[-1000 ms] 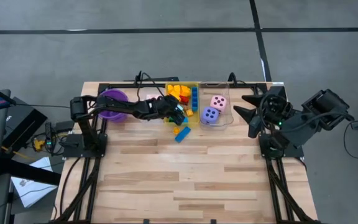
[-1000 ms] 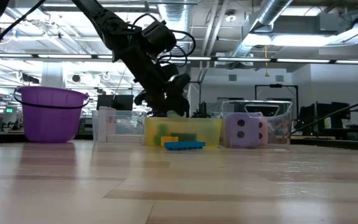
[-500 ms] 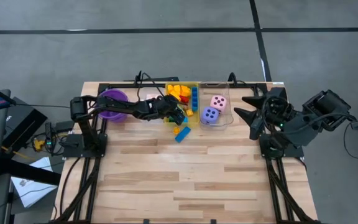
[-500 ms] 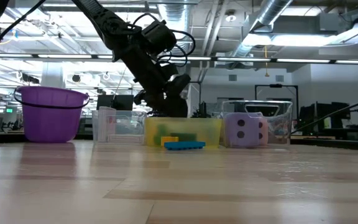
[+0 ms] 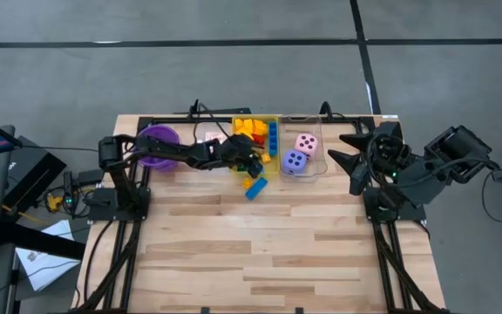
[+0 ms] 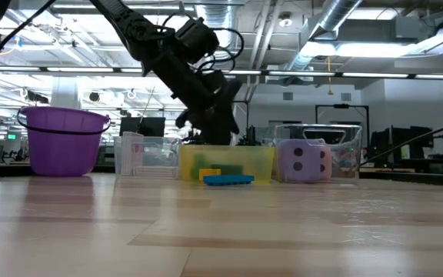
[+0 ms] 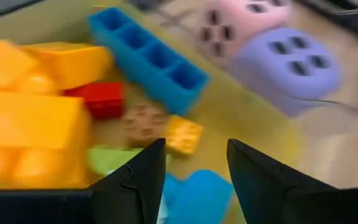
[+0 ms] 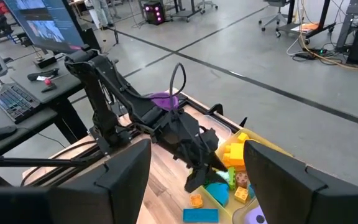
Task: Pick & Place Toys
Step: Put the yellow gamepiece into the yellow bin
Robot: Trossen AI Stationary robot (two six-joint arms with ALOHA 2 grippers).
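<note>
My left gripper [image 5: 253, 163] [image 7: 196, 163] is open and empty. It hovers over the near end of the yellow bin [image 5: 273, 150], which holds several building blocks: a long blue one [image 7: 148, 53], orange ones [image 7: 30, 118], a red one [image 7: 101, 99] and a small yellow one [image 7: 184, 134]. A blue block [image 5: 255, 187] [image 6: 229, 180] lies on the table just in front of the bin. The pink die [image 5: 306, 143] and the purple die [image 5: 295, 161] sit in the clear bin [image 5: 318, 166] beside it. My right gripper [image 5: 349, 150] [image 8: 197, 186] waits open at the table's right edge.
The purple bowl [image 5: 158, 145] [image 6: 61, 142] stands at the far left, under my left arm. A second clear bin [image 6: 139, 156] stands between the bowl and the yellow bin. The near half of the wooden table [image 5: 268, 253] holds no objects.
My left gripper has moved a little toward the table's right edge and slightly up, staying over the yellow bin. The blocks and dice have stayed where they were.
</note>
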